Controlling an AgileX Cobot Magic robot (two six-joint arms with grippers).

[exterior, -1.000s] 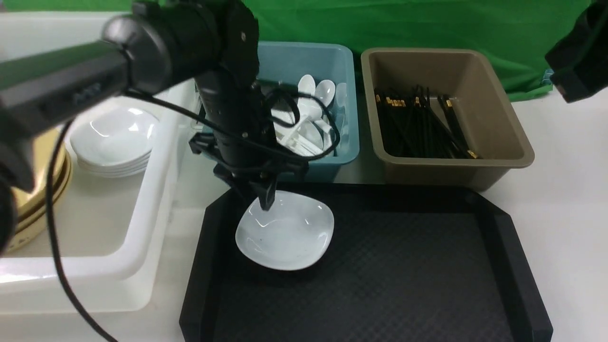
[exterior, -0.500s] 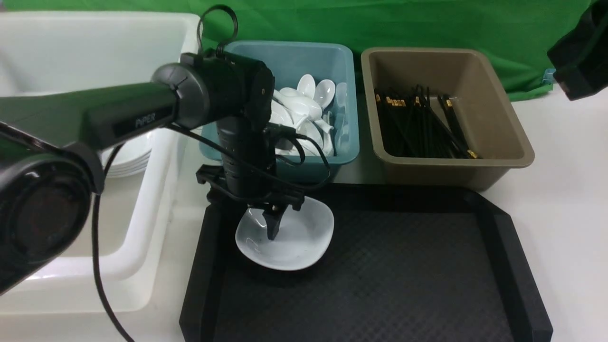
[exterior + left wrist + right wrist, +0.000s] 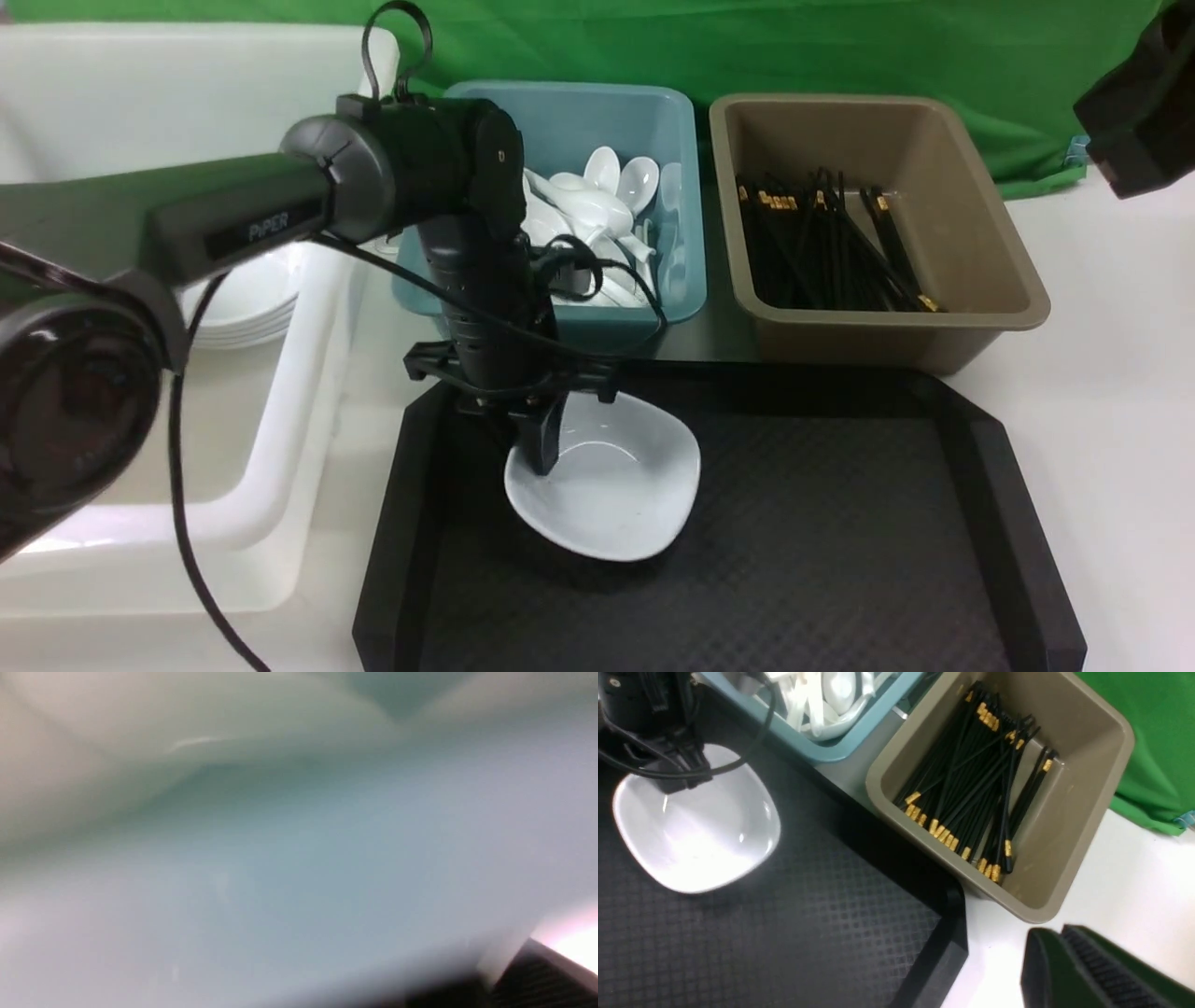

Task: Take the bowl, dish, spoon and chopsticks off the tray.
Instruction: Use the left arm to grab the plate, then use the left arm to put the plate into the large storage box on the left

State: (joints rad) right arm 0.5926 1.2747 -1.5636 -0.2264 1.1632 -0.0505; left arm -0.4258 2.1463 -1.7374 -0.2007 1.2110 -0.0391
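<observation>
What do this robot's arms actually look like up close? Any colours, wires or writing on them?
The left arm is a dark black tube with fat rounded joints and "PiPER" printed in pale letters. Loose black cables loop around its wrist, and its end effector is narrow and black. The right arm is a blocky black shape; its finger pad is ribbed.

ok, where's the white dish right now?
Front view: white dish is at the far left of the tray, just in front of the teal bin, left gripper at its far-left rim.
</observation>
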